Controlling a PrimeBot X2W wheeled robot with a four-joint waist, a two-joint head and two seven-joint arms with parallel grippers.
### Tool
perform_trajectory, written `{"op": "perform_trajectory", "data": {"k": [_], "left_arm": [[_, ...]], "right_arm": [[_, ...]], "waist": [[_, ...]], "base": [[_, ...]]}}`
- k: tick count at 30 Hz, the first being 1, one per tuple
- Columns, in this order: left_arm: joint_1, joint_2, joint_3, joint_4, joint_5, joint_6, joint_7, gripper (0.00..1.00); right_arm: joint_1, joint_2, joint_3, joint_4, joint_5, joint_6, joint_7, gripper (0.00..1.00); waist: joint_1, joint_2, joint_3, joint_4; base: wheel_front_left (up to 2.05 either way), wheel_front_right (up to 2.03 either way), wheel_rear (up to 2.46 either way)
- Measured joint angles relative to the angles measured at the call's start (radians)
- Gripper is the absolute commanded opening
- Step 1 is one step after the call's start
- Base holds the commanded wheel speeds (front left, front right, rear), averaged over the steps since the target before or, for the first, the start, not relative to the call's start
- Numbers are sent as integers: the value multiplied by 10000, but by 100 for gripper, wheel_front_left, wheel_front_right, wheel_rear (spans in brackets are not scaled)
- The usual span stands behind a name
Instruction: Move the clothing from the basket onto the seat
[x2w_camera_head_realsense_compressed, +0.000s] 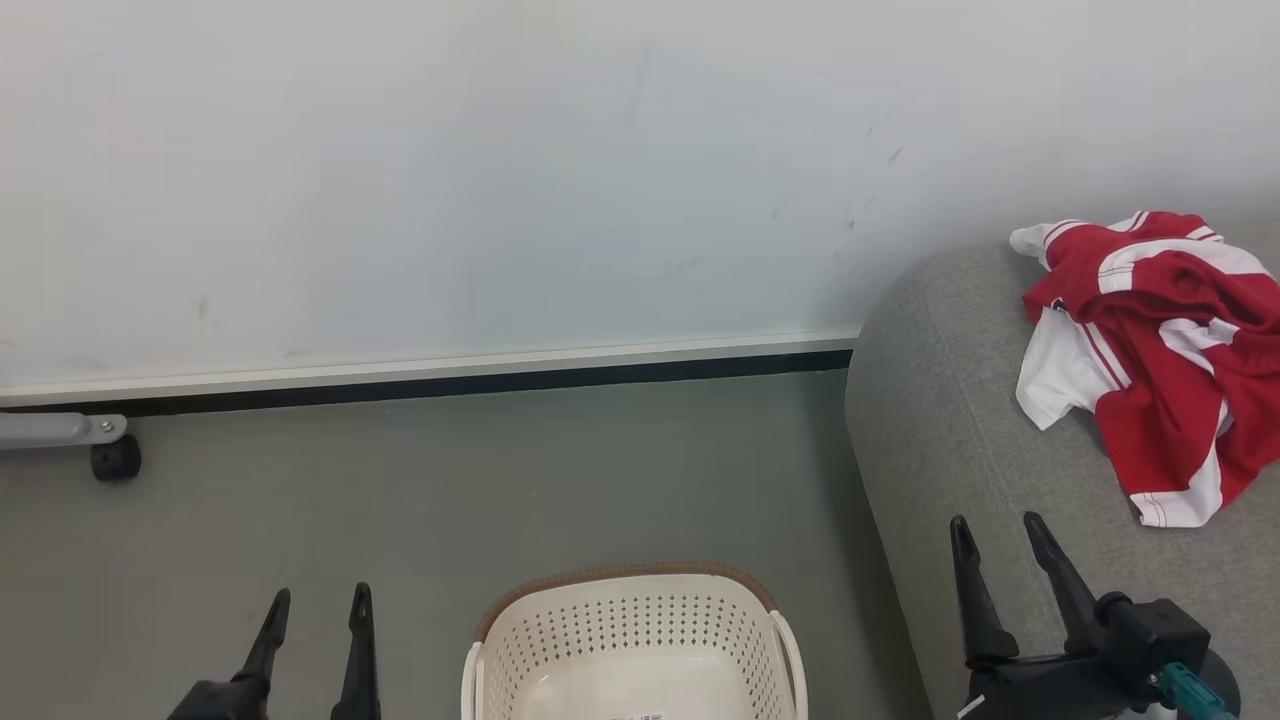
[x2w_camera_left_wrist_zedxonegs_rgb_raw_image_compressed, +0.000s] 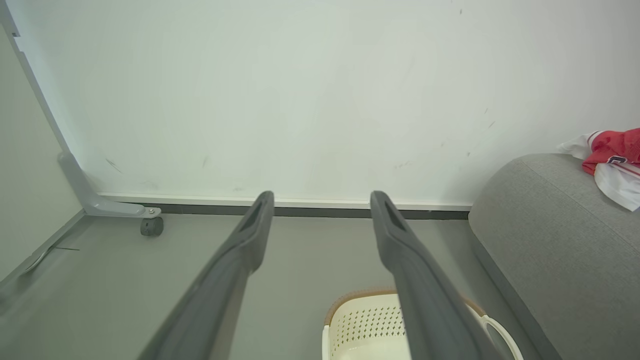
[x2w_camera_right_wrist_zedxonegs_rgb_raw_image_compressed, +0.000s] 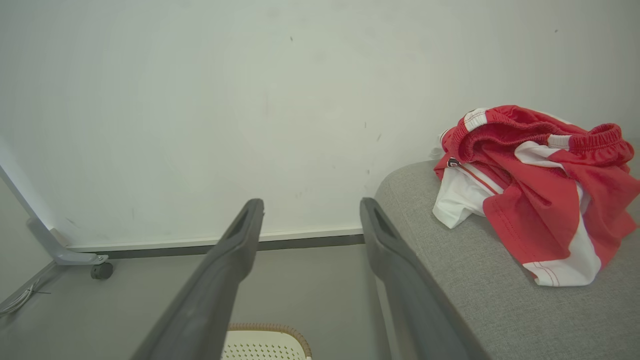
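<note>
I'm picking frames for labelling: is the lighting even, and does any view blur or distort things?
Head view: soft, even light, no glare, the red clothing sharp. Left wrist view: the left gripper looms large, its fingers soft-edged. Right wrist view: clothing crisp, faint shadow beneath it on the sofa.

Bare floor (x2w_camera_head_realsense_compressed: 450, 480) is lying free ahead of my left gripper (x2w_camera_head_realsense_compressed: 322, 590) up to the wall (x2w_camera_head_realsense_compressed: 500, 180); a castored leg (x2w_camera_head_realsense_compressed: 112, 455) is standing at far left. The basket (x2w_camera_head_realsense_compressed: 620, 574) is sitting low between my grippers. The seat (x2w_camera_head_realsense_compressed: 930, 420) is bulking up on my right, the clothing (x2w_camera_head_realsense_compressed: 1150, 350) taking its far part, leaving cushion free near my right gripper (x2w_camera_head_realsense_compressed: 994, 518).
</note>
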Motion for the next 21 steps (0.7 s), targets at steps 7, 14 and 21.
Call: {"op": "perform_trajectory", "data": {"k": [7,14,21], "left_arm": [[114,-132,151,-198,180,0,0,100],[125,-201,242,-326,458,0,0,100],[130,-240,261,-431,564,0,0,100]], "right_arm": [[199,36,-180,-209,-75,-12,0,100],[236,63,-288,-355,-136,-33,0,100],[316,88,-368,-416,-173,-86,0,100]], "waist": [[0,0,24,-13],[0,0,64,1],[0,0,106,40]], "base": [[0,0,0],[0,0,0],[0,0,0]]}}
